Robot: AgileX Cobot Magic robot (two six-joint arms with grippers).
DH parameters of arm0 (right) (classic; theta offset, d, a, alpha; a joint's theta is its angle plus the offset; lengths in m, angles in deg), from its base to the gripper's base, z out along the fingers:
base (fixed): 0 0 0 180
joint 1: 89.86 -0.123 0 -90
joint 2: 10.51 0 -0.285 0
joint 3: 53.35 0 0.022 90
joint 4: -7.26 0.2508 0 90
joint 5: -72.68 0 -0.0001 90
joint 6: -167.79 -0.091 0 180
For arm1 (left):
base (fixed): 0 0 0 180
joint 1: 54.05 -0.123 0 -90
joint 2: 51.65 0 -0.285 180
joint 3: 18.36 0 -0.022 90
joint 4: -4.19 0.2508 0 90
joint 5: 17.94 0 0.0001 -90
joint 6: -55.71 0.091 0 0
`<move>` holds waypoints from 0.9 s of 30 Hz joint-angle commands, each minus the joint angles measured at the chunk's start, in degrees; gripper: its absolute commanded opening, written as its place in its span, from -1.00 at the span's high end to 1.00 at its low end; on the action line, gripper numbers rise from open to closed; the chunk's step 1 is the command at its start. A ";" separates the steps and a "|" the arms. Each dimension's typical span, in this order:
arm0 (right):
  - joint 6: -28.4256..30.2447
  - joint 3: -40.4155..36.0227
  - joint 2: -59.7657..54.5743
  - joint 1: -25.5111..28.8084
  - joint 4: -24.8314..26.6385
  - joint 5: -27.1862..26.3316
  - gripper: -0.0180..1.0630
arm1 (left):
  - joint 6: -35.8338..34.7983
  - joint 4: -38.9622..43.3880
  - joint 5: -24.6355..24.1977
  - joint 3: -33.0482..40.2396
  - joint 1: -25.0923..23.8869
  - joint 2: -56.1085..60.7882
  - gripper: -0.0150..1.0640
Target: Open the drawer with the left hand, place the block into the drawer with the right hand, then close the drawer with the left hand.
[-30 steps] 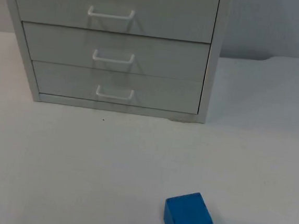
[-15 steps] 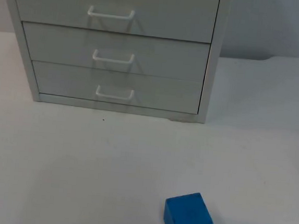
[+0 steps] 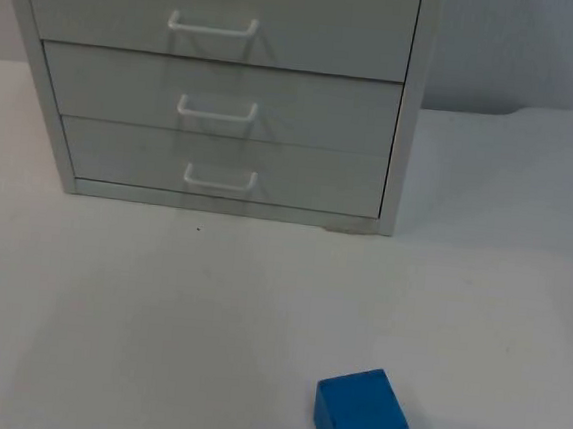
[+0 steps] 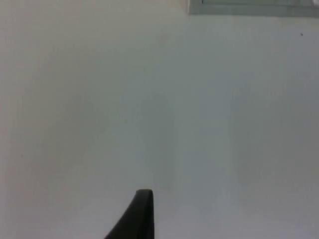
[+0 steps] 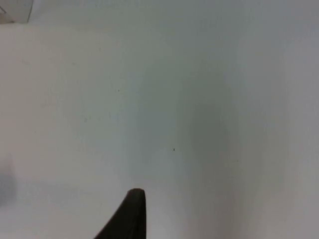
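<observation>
Well apart from either gripper [image 4: 142, 214], blue block [image 3: 360, 414] sits before shut drawers [image 3: 216, 98]; both grippers empty, whether open or closed unclear.

Both claws over bare table.

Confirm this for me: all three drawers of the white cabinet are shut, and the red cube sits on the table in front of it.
One thing is wrong: the cube is blue, not red. The top view shows the blue cube on the white table top, in front of the white three-drawer cabinet, whose drawers are all shut.
</observation>
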 commanded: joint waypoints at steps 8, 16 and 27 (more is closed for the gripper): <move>0.22 0.26 0.06 0.51 0.35 0.01 -0.98 | 10.35 -10.35 -2.31 -6.39 0.38 -9.39 -0.45; 0.08 0.26 0.06 0.51 0.34 0.01 -0.98 | 26.13 -20.52 -5.03 -10.46 0.38 -15.08 0.44; 0.07 0.26 0.06 0.51 1.22 -0.55 -0.98 | 30.98 -18.43 -2.81 -21.87 11.72 -23.69 0.11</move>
